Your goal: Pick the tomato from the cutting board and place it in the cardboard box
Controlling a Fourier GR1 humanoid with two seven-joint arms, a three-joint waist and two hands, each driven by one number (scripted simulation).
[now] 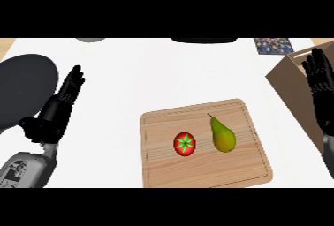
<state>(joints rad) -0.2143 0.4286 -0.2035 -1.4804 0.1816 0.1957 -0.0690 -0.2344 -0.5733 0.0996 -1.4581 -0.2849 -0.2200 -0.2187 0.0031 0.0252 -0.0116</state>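
Head view, looking steeply down on a white counter [169,75]. Near the middle, toward the lower edge: a square wooden cutting board [206,174], turned slightly, with a groove running round its rim. On the board, left of centre: the tomato [184,143], red with a green star-shaped stem on top, lying free and touched by nothing. Just beside it to the right, apart from it: a yellow-green pear [222,136], stem pointing up and away toward the far edge of the board. At the right edge: the cardboard box [290,84], brown, only partly in view, well apart from the tomato. In front of the box, at the far right: the right hand [320,77], black, fingers straight and pointing up, holding nothing. At the left: the left hand [62,106], also black, fingers straight and pointing up and slightly right, holding nothing, well away from the board. Behind the left hand, at the left edge: a dark round plate [23,84]. At the far edge of the counter, right of centre: a small patterned card [272,45].
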